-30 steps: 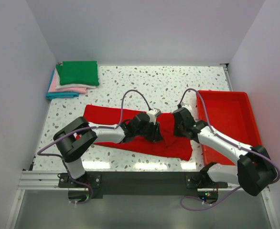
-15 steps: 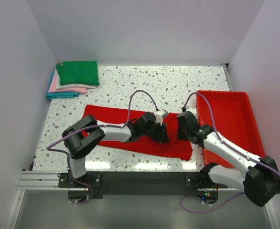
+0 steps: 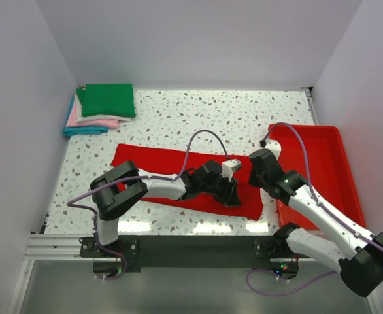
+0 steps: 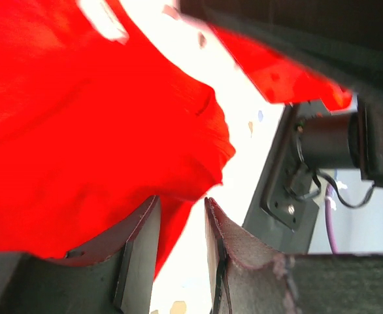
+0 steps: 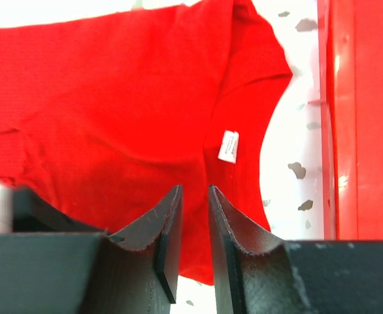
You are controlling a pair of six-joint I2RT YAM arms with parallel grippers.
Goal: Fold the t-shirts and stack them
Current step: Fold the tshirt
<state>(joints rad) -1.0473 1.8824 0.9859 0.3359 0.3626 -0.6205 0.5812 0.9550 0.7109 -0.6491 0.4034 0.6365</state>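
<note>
The bright red t-shirt [image 3: 146,163] lies as a long flat strip across the near half of the table. It fills the left wrist view [image 4: 80,118] and the right wrist view [image 5: 113,98], where its white neck label [image 5: 228,145] shows. My left gripper [image 3: 233,196] sits low on the shirt's right end, with the cloth's edge just beyond its tips [image 4: 180,199]. My right gripper [image 3: 258,184] hovers over the same end [image 5: 195,188]. Both pairs of jaws are partly open and hold nothing. Folded shirts [image 3: 106,99] are stacked at the back left, green on top, then white, pink and blue.
The rigid red plastic tray [image 3: 312,140] stands at the right, close to the right arm, and its wall shows in the right wrist view [image 5: 368,98]. A strip of speckled table [image 5: 289,131] separates the shirt from the tray. White walls enclose the table.
The left gripper has slid rightward and toward the near edge along the shirt, from the middle to its right end, while the right one has risen. The shirt's right part looks about as wide as before.
</note>
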